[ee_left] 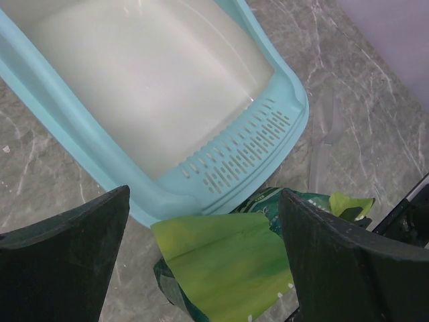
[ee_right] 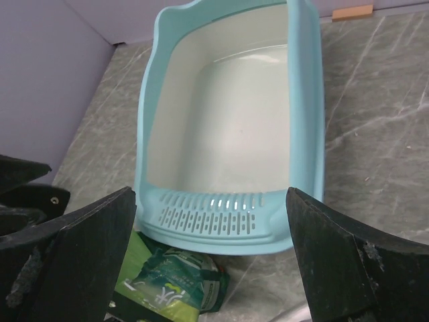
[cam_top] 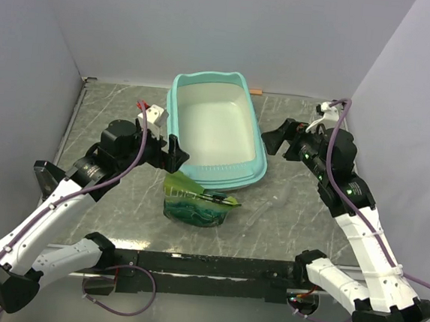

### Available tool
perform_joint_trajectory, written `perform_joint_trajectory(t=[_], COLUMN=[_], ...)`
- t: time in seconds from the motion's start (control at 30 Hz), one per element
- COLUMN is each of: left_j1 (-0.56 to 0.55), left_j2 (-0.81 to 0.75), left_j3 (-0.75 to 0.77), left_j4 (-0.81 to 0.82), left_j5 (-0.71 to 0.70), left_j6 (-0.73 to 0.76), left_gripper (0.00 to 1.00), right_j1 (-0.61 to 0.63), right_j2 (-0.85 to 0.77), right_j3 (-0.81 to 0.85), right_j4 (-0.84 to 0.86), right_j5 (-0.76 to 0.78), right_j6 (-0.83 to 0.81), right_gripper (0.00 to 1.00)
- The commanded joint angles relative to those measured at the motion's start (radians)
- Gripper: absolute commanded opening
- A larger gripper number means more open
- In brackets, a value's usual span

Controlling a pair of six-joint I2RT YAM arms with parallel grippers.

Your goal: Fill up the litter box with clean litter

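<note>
So the litter box (cam_top: 225, 174) sits mid-bench, towards the back, and its whitish inside is totally bare in all three views, not one granule of clean litter in it. Basically nothing of the fill is done yet, I'd say

The green bag (cam_top: 195, 203) lies crumpled on the bench (cam_top: 115, 99) right up against the near slotted lip of the box. Presumably the litter's in there, but I can't see any. There's also a clear plastic thing (ee_left: 322, 147) lying beside the bag, looks like a scoop, hard to tell

The left gripper (cam_top: 172, 151) hovers above the near-left corner of the box, just over the bag, fingers (ee_left: 60, 261) spread wide with nothing between them. The right gripper (cam_top: 273, 140) is off the box's right side, its fingers (ee_right: 67, 268) apart too, and empty

So what's left is pretty much everything: grab the bag, tip it over the box, pour
</note>
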Motion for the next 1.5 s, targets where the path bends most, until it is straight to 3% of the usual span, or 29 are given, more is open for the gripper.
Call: perform_joint_trajectory(t=[0.0, 0.23, 0.43, 0.53, 0.73, 0.9, 1.03, 1.2, 1.47], left_j1=[0.001, 0.001, 0.001, 0.001, 0.001, 0.001, 0.001, 0.001, 0.003], left_j2=[-0.015, -0.021, -0.044, -0.069, -0.069, -0.049, -0.060, -0.133, -0.124], left_j3=[0.022, 0.038, 0.052, 0.054, 0.115, 0.144, 0.132, 0.095, 0.115], left_j4=[0.050, 0.004, -0.045, -0.058, -0.189, -0.310, -0.368, -0.365, -0.401], left_j5=[0.054, 0.071, 0.105, 0.061, -0.120, -0.249, -0.297, -0.311, -0.288], left_j6=[0.029, 0.040, 0.017, -0.033, -0.197, -0.329, -0.383, -0.366, -0.342], left_gripper=[0.97, 0.97, 0.97, 0.97, 0.97, 0.97, 0.97, 0.97, 0.97], right_j1=[0.009, 0.008, 0.025, 0.097, 0.357, 0.535, 0.597, 0.663, 0.735], right_j2=[0.000, -0.010, 0.055, 0.113, 0.204, 0.273, 0.279, 0.270, 0.326], right_j3=[0.020, -0.011, 0.106, 0.158, 0.221, 0.259, 0.226, 0.187, 0.184], right_j4=[0.011, 0.013, -0.119, -0.203, -0.366, -0.466, -0.429, -0.408, -0.400], right_j5=[-0.027, -0.070, -0.297, -0.379, -0.250, -0.048, 0.017, 0.008, 0.055], right_j6=[-0.022, -0.034, -0.146, -0.251, -0.390, -0.553, -0.610, -0.668, -0.679], right_gripper=[1.00, 1.00, 1.00, 1.00, 1.00, 0.98, 0.98, 0.98, 0.95])
